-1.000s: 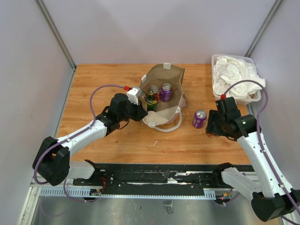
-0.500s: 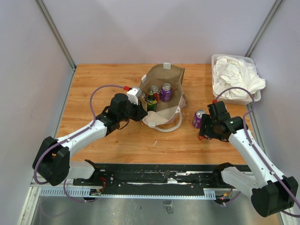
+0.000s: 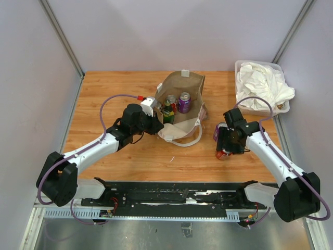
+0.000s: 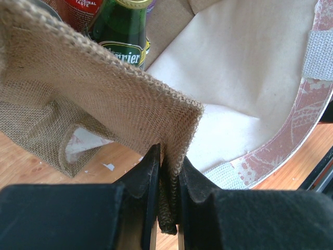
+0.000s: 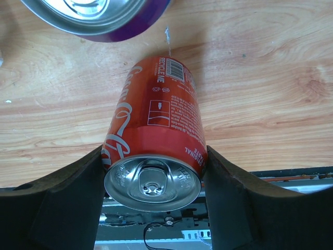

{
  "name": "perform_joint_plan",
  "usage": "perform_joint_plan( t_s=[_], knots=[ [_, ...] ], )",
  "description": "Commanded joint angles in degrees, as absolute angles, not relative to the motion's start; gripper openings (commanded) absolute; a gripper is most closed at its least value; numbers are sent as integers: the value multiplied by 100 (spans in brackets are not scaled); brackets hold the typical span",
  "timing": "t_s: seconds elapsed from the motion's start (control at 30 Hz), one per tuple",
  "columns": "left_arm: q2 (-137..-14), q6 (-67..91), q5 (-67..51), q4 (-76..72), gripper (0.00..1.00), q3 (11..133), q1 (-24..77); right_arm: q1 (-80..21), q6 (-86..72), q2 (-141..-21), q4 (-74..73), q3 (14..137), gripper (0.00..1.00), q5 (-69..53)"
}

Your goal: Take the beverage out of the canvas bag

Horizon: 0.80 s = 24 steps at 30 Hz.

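The right gripper (image 5: 153,156) is closed around one red Coca-Cola can (image 5: 156,125), low over the wooden table (image 3: 104,88) and just beside one purple can (image 3: 219,130), which stands outside the canvas bag (image 3: 182,83). The left gripper (image 4: 167,166) pinches the bag's woven rim, its jaws almost together. Inside the bag there are one green Perrier bottle (image 4: 124,31), a second purple can (image 3: 184,102) and a second red can (image 4: 78,5). One clear bin (image 3: 244,62) of white cloth stands at the far right.
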State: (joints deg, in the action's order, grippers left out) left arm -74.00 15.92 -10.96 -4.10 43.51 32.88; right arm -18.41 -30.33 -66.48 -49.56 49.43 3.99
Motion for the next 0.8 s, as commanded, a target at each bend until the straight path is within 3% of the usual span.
perform_joint_plan(
  t_s=[0.0, 0.07, 0.27, 0.4, 0.57, 0.77],
  knots=[
    [-7554, 1560, -949, 87, 6, 4350, 3314, -1916, -3109, -6740, -5055, 5228, 1, 200],
    [-7563, 1558, -958, 88, 6, 4350, 3318, -1925, -3104, -6829, -5094, 5254, 5, 183],
    [-7559, 1573, -976, 75, 8, 4317, 3314, -1966, -3080, -6970, -5190, 5337, 73, 345],
    [-7541, 1582, -967, 61, 8, 4281, 3314, -2014, -3118, -6954, -5248, 5401, 92, 507],
    [-7542, 1582, -984, 40, 9, 4292, 3314, -2263, -3120, -6794, -5502, 5786, 94, 999],
    [-7543, 1590, -1006, -6, 9, 4300, 3321, -3099, -3082, -6772, -6173, 7406, 76, 2107]
  ],
)
